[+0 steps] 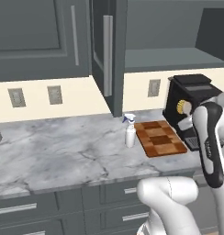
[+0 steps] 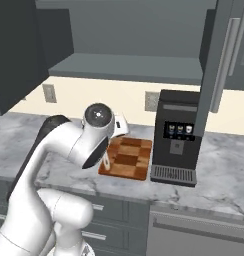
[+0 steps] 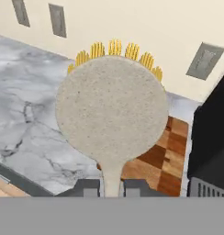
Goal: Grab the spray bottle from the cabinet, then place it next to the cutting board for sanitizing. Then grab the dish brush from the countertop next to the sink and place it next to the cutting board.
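Carrying the dish brush (image 3: 112, 110) toward the cutting board (image 1: 159, 137) is the step in hand, judged from the layout. The cabinet (image 1: 107, 55) stands with both doors swung out; its lower shelf, as far as it shows, holds nothing. The tabletop (image 1: 63, 151), a veined marble slab, bears the black coffee machine (image 2: 178, 135) at the board's right side, touching or just beside it. The spray bottle (image 1: 129, 131) stands upright just beside the board's left edge, so that half of the task appears done. The jaws are clenched on the brush handle, with its pale head and yellow bristles raised above the board's near left part. Recommended: lower the brush onto bare marble near the board, clear of bottle and machine, and set it down flat before releasing.
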